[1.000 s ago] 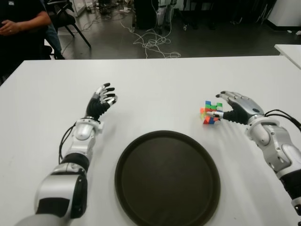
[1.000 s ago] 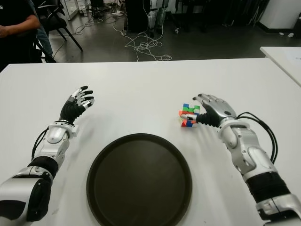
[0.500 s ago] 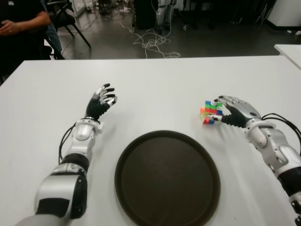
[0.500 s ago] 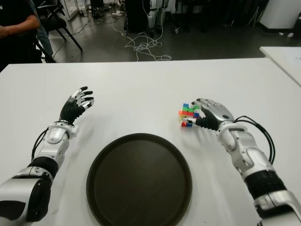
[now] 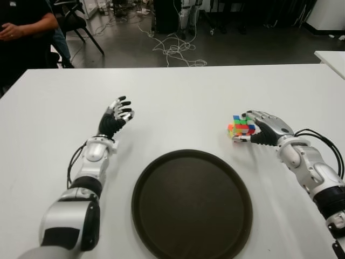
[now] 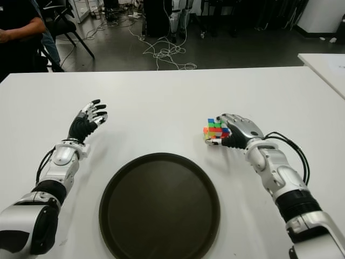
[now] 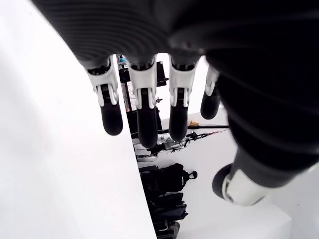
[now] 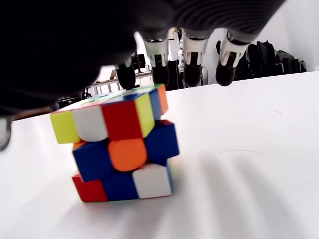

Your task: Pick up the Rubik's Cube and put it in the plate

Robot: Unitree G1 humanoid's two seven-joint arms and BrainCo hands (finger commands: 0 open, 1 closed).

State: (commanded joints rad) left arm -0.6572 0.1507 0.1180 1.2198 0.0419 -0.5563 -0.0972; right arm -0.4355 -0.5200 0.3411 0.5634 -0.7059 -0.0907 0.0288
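Item one: your cube (image 5: 239, 128), multicoloured, stands on the white table (image 5: 183, 97), beyond the plate's far right edge and apart from it. Its top layer is twisted askew from the two below (plain in the right wrist view).

Item two: your right hand (image 5: 265, 128), cupped over the cube from its right side. Four fingertips (image 8: 158, 73) hang just above and beyond the cube's top; whether they press it, you cannot tell, and the cube sits on the table, unlifted.

Item three: your plate (image 5: 161, 216), round, dark, nearest the robot, nothing in it.

Item four: your left hand (image 5: 116, 115), idle, left of the plate, fingers released and spread, holding nothing.

Item five: a person (image 5: 24, 32) beyond the table's far left corner.
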